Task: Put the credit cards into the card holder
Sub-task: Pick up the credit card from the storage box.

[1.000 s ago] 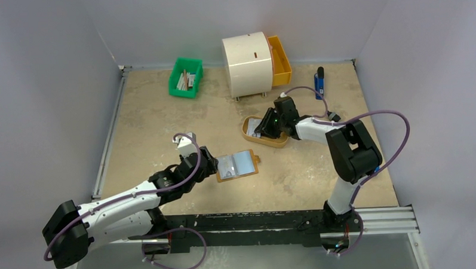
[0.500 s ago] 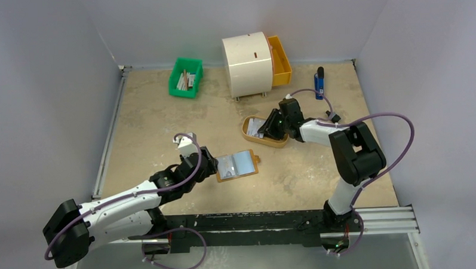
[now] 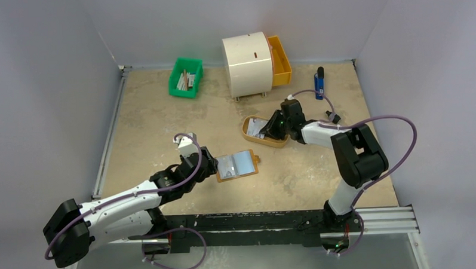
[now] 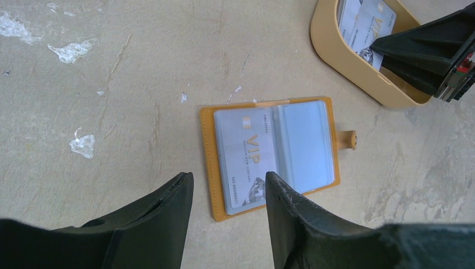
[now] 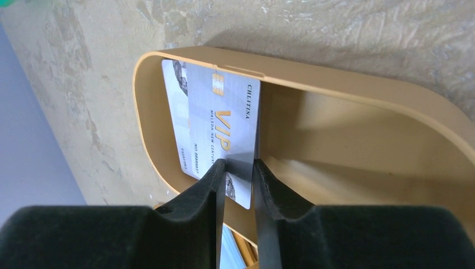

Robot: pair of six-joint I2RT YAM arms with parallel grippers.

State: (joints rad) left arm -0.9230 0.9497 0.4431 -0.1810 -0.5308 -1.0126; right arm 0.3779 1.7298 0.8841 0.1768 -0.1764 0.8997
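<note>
Drawn back slightly toward the right end of the oval tray (image 5: 336, 84), the right gripper (image 5: 238, 168) has its fingers narrowed about the corner of a tilted silver VIP credit card (image 5: 224, 123) inside; whether it grips cannot be told. Left of the tray, the card holder (image 4: 302, 145) lies open, a second card (image 4: 246, 157) in it, with the left gripper (image 4: 227, 185) spread and empty beside it.

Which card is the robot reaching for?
Find the big cream round cabinet at the back; just in front of it lies an oval tan tray. Cards lean inside it. It's the front silver VIP card, the only one with its end between the right arm's black fingers.
</note>
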